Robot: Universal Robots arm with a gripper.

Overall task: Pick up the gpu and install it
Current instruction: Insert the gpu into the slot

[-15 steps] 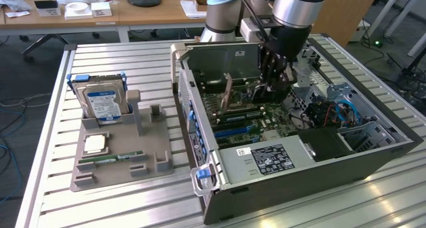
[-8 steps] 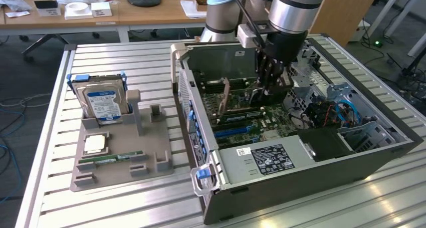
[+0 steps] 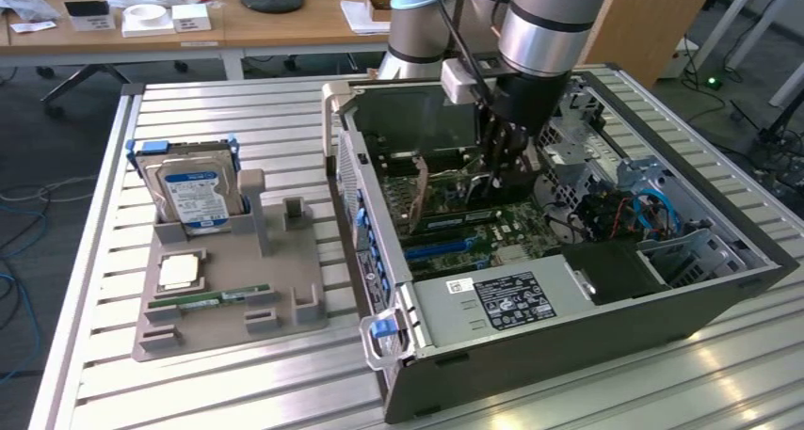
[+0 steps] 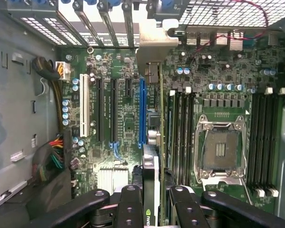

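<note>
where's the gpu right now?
Wrist view: the gpu is held edge-on in the gripper, inside the open case, over the motherboard beside the long blue slot.

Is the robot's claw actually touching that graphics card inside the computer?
Touching. The wrist view shows the gpu edge-on between the two fingers of the gripper, which press against its faces with no gap.
</note>
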